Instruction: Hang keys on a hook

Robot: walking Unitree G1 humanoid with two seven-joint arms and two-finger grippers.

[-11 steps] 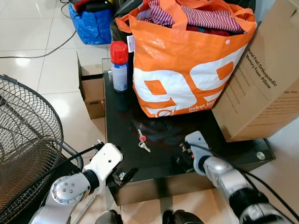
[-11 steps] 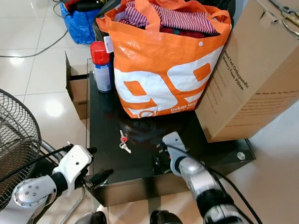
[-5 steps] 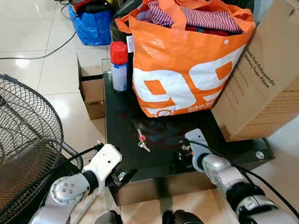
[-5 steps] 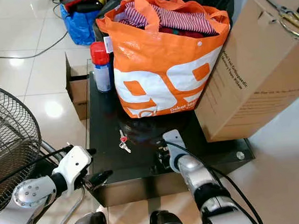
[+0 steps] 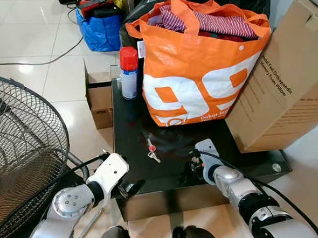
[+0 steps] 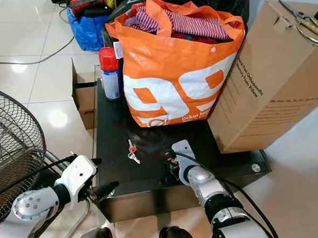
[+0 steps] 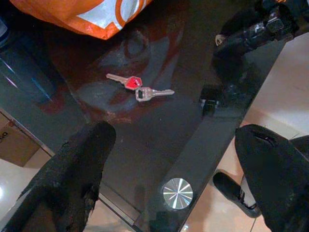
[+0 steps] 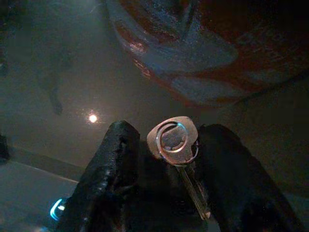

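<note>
Two sets of keys show here. One pair, a red-headed key joined to a plain silver one (image 5: pixel 151 149), lies flat on the black glass table (image 5: pixel 128 131), just in front of the orange shopping bag (image 5: pixel 199 68) and well apart from both grippers. The other is a single silver key on a ring (image 8: pixel 175 142), caught between the two black fingers (image 8: pixel 104 179) of the right gripper (image 5: pixel 195 165); its round head sticks up past the fingertips and its blade runs back down between them. That gripper is closed narrowly on it, low over the tabletop near the front edge, to the right of the loose pair. In the head views the key in the claw is too small and dark to make out, so the wrist view is what tells it.

The left gripper (image 5: pixel 132 188) hangs at the table's front left corner, just off the glass edge. Its fingers (image 7: pixel 77 169) stand wide apart in the wrist view, with the loose keys visible between them farther along the glass and a round metal fitting (image 7: pixel 177 193) at the table corner.

Behind the keys, the orange bag is stuffed with striped cloth. A spray can with a red cap (image 5: pixel 128 72) stands to its left at the back of the table. A large cardboard box (image 5: pixel 286 84) leans tilted against the bag's right side. A small open carton (image 5: pixel 99 95) sits on the tiled floor beside the table, a blue bag (image 5: pixel 100 23) farther back, and a wire fan guard (image 5: pixel 21 154) at the robot's left.
</note>
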